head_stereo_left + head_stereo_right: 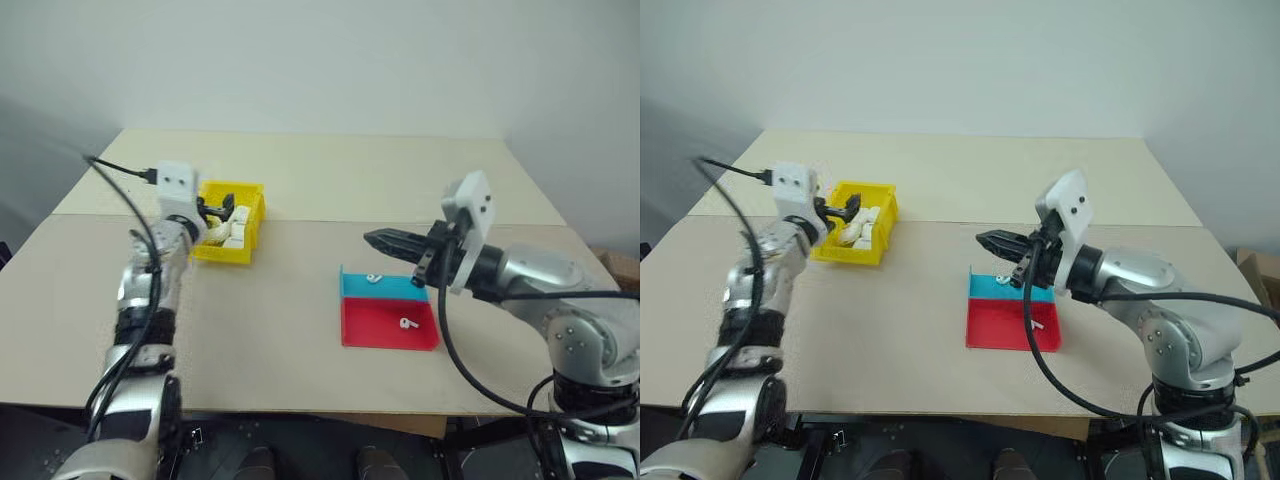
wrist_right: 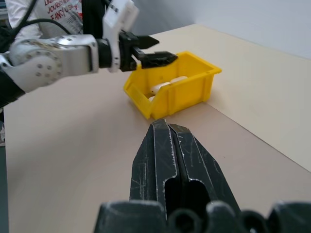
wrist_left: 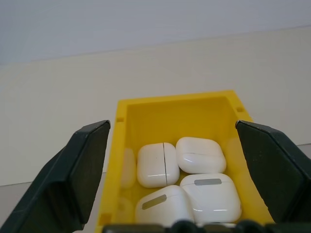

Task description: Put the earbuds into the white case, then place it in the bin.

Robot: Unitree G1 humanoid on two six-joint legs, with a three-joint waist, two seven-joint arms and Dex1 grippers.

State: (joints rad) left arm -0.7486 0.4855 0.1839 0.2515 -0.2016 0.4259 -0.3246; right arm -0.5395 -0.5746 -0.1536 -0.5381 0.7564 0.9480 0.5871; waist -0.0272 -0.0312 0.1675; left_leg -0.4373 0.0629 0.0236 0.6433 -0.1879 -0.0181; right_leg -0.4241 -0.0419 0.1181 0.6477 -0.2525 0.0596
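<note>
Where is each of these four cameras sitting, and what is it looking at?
Head cameras: look forward and down at the table, both arms showing.
Left wrist: looks between the open left gripper fingers into the bin of white cases.
Right wrist: looks along the shut right gripper toward the bin.
All share the bin.

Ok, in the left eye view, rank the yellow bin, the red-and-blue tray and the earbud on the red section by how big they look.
1. Red-and-blue tray
2. Yellow bin, somewhat smaller, though it sits farther away, so the real order is unsure
3. Earbud on the red section, by far the smallest
</note>
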